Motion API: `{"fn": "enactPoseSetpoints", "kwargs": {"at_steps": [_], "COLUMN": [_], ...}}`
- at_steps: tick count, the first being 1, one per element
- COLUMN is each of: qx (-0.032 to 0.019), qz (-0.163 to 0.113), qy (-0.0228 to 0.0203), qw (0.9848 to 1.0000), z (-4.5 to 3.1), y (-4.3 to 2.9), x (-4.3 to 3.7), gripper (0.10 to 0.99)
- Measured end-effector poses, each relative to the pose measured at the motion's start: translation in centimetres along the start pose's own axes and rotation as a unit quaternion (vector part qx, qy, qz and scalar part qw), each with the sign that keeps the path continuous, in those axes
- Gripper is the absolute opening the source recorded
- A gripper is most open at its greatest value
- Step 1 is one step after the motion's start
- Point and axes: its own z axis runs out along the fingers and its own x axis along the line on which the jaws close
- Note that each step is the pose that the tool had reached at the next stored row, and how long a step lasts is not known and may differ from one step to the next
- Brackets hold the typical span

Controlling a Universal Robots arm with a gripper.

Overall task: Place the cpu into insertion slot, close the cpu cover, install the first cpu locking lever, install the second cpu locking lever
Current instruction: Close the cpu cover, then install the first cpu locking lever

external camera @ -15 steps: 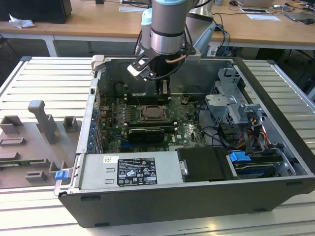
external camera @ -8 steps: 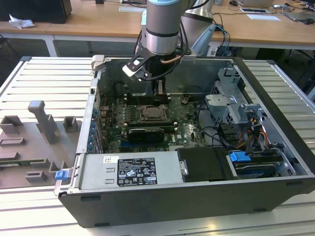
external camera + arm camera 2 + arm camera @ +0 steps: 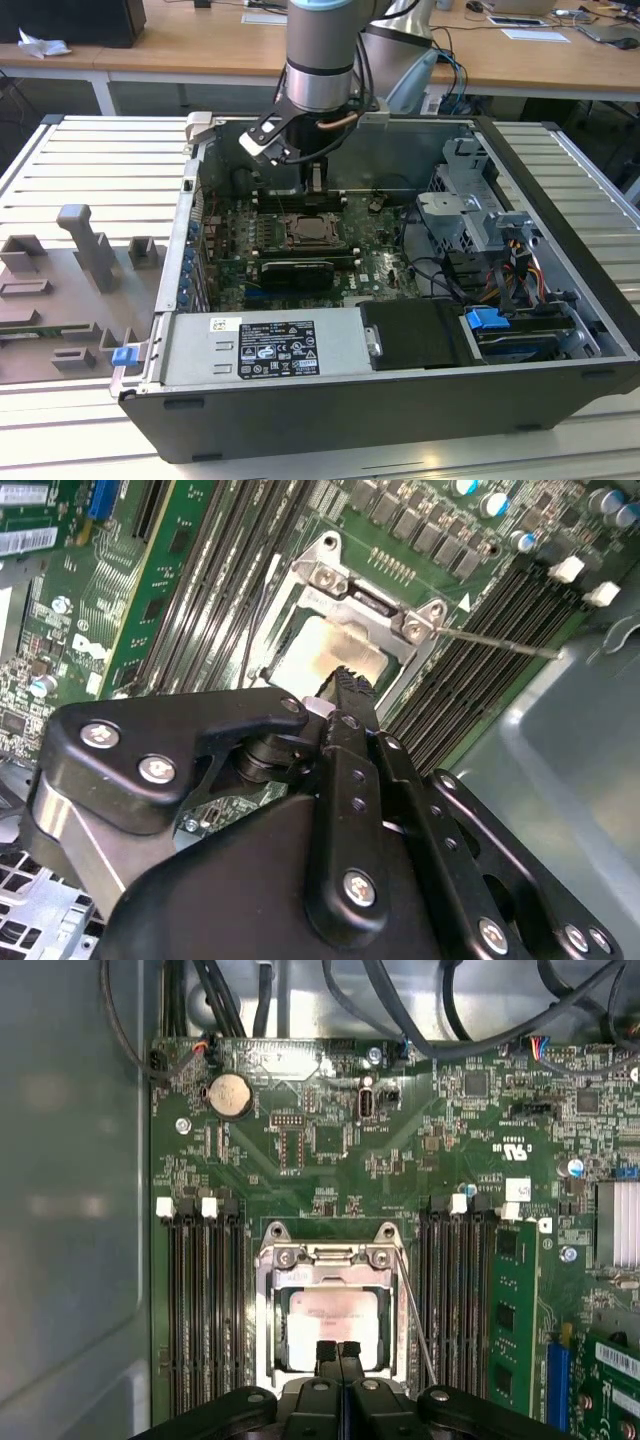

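The cpu [image 3: 335, 1320] lies in the insertion slot [image 3: 312, 232] on the green board, its pale silvery face showing through the square cut-out of the cpu cover [image 3: 268, 1300], which lies flat over it. My gripper [image 3: 338, 1348] hangs just above the socket's edge. Its two black fingertips are pressed together, shut, with nothing between them. In the second wrist view the gripper [image 3: 345, 680] reaches over the cpu [image 3: 325, 645], and the cover's screwed end [image 3: 375, 605] lies beyond it. A thin metal locking lever [image 3: 418, 1325] [image 3: 500, 643] angles away from the socket's side, unlatched.
Black memory slots [image 3: 205, 1300] flank the socket on both sides. A long black card [image 3: 295, 270] sits close in front of it, then the power supply [image 3: 265, 345]. Drive cage [image 3: 480, 220] and cables fill the exterior view's right. The case walls [image 3: 190, 220] enclose the board.
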Motion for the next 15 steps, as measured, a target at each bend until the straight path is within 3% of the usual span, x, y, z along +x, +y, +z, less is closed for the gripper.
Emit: {"fn": "enactPoseSetpoints", "kwargs": {"at_steps": [8,15], "qx": [0.0000,0.0000], "qz": [0.000,0.000], "qy": [0.0000,0.0000], "qw": [1.0000,1.0000], "z": [0.00,-0.19], "y": [-0.84,-0.94], "x": [0.00,-0.01], "gripper": [0.106,0.106]}}
